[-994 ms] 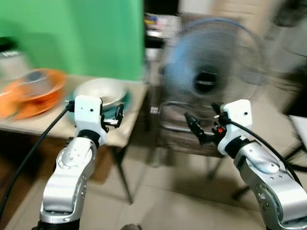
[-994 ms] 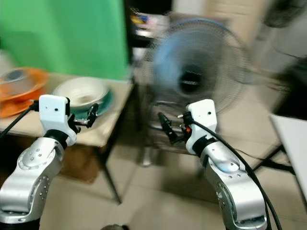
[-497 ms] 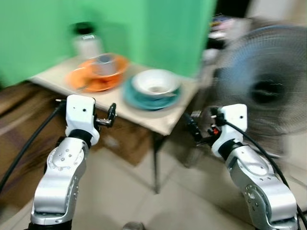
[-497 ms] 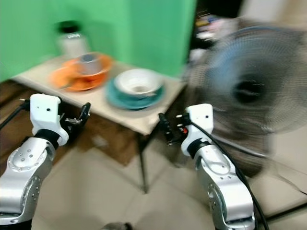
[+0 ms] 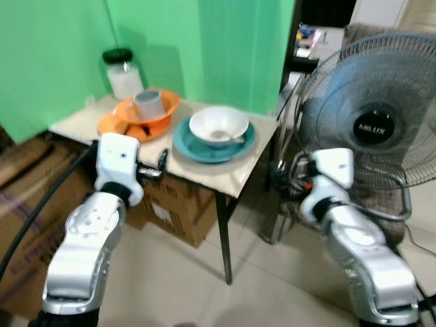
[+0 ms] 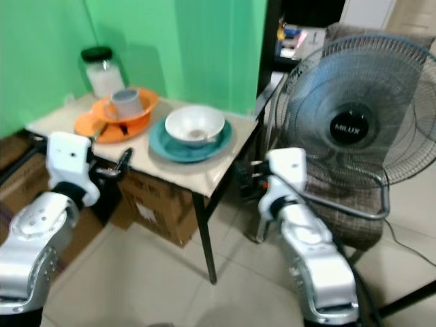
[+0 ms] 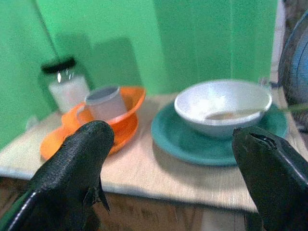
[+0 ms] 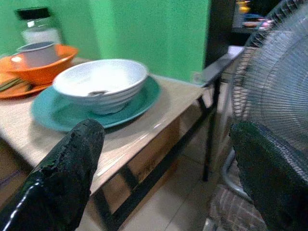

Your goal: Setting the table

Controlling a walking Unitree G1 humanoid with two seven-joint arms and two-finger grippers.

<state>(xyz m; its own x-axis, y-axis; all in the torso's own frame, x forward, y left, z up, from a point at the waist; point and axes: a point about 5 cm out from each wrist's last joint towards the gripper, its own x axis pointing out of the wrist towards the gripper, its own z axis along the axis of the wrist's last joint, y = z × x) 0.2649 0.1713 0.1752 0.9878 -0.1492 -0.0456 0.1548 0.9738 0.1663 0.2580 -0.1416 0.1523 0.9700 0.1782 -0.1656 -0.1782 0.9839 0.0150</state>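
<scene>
On the table [image 5: 235, 178], white bowl [image 5: 218, 125] (spoon [image 7: 231, 114] inside) on teal plate [image 5: 194, 146], both claws apart.

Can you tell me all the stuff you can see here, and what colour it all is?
Table: one, pale wood top, black legs, against the green wall.
Teal plate: one, on the table's near right part.
White bowl: one, on the teal plate, with a spoon lying inside.
Orange plate: one, on the table, left of the teal plate.
Orange bowl: one, on the orange plate.
Grey cup: one, inside the orange bowl.
Jar: one, clear with a black lid, back of the table.
Cardboard boxes: brown, under and left of the table.
Fan: one, grey-blue, right of the table.
Left gripper: black jaws open, before the table's front edge.
Right gripper: black jaws open, by the table's right corner.
</scene>
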